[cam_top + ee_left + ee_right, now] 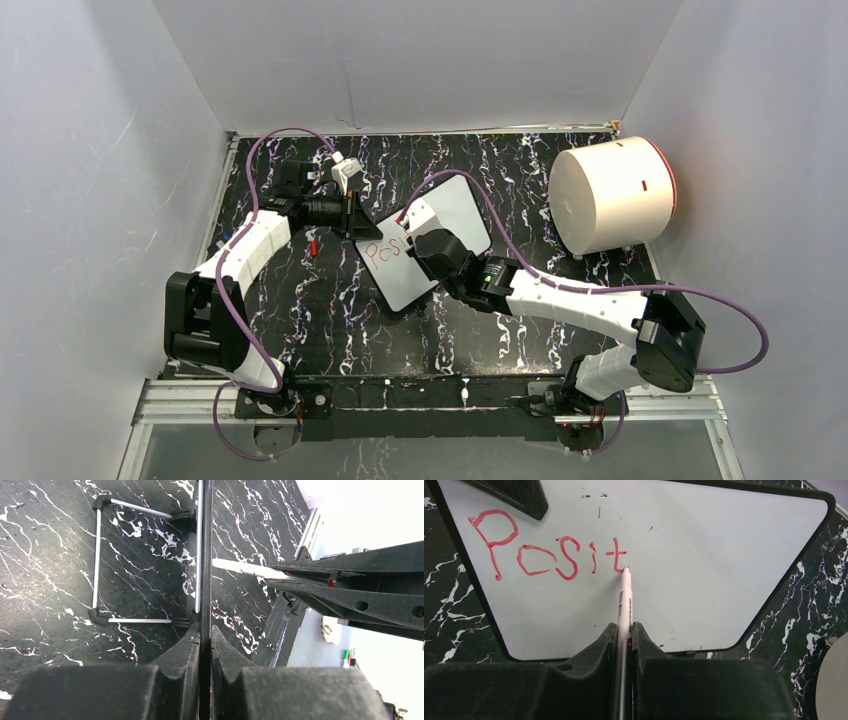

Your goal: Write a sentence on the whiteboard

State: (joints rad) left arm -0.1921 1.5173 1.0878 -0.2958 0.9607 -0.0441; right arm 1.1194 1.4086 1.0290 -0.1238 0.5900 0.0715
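Note:
The whiteboard (455, 205) is held tilted above mid-table, and its white face fills the right wrist view (704, 555). The sentence (549, 555) reads "Posit" in red; from above it shows as small red letters (383, 252). My right gripper (624, 630) (425, 245) is shut on a white marker (625, 600), whose red tip touches the board at the foot of the "t". My left gripper (205, 635) (352, 218) is shut on the board's left edge, seen edge-on as a thin black line (205, 555). The marker (245, 568) points at that edge from the right.
A big white cylinder (612, 195) with a red rim lies at the back right. A small red piece (313, 245) lies on the black marbled table left of the board. The board's silver support rods (96, 555) are held above the table. White walls enclose three sides.

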